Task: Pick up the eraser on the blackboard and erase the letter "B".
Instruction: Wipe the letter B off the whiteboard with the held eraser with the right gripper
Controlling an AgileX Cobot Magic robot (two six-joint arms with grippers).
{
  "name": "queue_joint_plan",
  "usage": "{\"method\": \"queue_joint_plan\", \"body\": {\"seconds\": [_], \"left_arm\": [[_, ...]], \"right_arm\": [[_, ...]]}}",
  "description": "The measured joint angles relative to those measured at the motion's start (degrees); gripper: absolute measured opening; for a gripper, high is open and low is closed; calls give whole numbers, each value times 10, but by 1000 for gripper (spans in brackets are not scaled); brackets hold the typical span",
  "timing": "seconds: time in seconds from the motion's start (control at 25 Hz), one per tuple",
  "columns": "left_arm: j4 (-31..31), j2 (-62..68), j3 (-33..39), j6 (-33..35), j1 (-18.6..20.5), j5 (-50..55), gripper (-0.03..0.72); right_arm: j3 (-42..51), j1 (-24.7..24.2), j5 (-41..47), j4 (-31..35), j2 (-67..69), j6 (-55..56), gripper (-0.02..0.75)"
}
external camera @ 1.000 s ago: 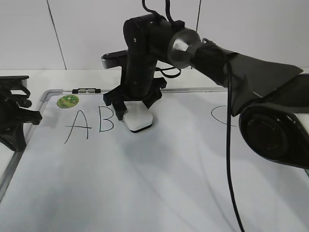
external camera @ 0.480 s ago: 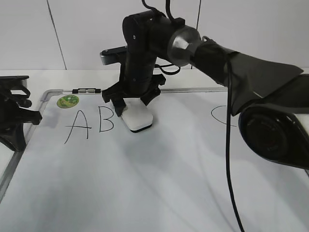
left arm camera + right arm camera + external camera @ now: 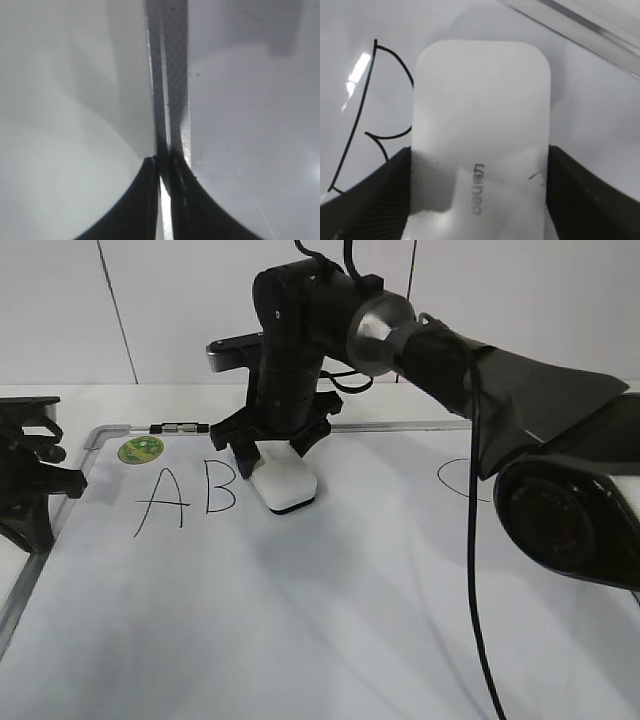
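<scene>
My right tool (image 3: 479,200) is clamped on the eraser (image 3: 283,485) at mid-frame; a tilted wipe could leave streaks of the letter "B" (image 3: 219,491).

right gripper (image 3: 270,462) points straight down, fingers apart; left gripper (image 3: 164,167) sits closed at the left edge

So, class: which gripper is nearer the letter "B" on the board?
The right. The right gripper straddles the eraser just beside the letter "B"; the left gripper sits off the board's left edge.
</scene>
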Motion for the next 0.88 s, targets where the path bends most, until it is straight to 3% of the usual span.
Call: {"method": "queue_joint_plan", "body": {"seconds": [0.88], "left_arm": [[0,0,0,0,0,0,20]], "right_arm": [[0,-3,0,0,0,2,595]]}}
